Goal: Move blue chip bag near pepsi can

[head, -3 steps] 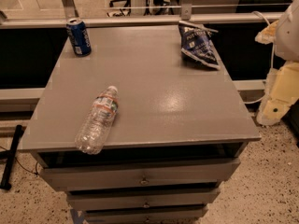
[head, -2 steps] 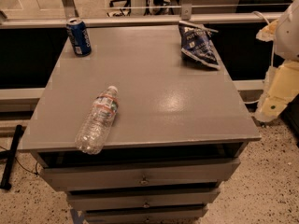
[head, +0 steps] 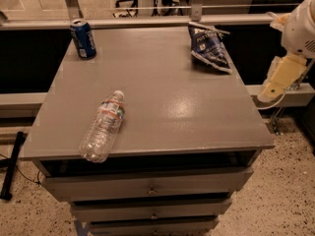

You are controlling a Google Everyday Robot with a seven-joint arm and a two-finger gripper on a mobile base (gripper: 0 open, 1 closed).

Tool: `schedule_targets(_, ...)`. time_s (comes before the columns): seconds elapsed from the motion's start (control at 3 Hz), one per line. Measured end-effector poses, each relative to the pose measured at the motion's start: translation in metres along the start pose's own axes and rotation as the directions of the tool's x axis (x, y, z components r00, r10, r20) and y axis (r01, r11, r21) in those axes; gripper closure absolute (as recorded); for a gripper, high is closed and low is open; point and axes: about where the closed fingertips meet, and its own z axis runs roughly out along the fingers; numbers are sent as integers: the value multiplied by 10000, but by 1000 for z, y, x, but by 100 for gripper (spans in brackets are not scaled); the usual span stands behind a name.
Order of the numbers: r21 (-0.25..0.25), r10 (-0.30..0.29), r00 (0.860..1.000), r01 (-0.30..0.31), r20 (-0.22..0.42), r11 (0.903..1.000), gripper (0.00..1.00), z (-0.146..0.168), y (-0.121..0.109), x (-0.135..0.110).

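Broadly, the grey worktop (head: 167, 107) carries three things, well apart from one another, and the robot's tool (head: 279, 80) hangs off its right edge, beyond the far-right corner and touching nothing; whether the tool is open or closed I cannot tell

A clear water bottle (head: 102, 127) lies on its side near the front-left edge, out of any straight path between the other two

The blue chip bag (head: 209, 48) sits at the far-right corner, crumpled and puffed, one sealed end sticking up toward the back rail. It is likely very light, soft and crackly, with slick foil that gives under pressure, so a hard squeeze would crush the contents and a shallow pinch could slip off. My judgement is that the best hold is across the raised middle fold or the upper crimped seam, where the foil is doubled and stands clear of the worktop. Being so light, it may skid away if nudged sideways before it is pinched

The pepsi can (head: 82, 38) stands upright at the far-left corner, so the bag has the whole width to cross

Compared with a second ago, the tool has edged slightly in toward the worktop; bag, can and bottle lie exactly where they were
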Motion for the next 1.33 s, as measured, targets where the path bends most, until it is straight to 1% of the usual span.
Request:
schedule_targets(0.33, 563, 295, 9954, -347, 916, 9978, 0, 36, -48, -4)
schedule_targets(0.67, 547, 859, 9825, -961, 1650, 9939, 0, 79, -81, -10)
schedule_targets(1.0, 241, 1814, 9544, -1924, 2371, 9810, 0, 127, -104, -15)
schedule_targets(1.33, -24, 2668, 9162, -2789, 2989, 9603, 0, 160, -121, -15)
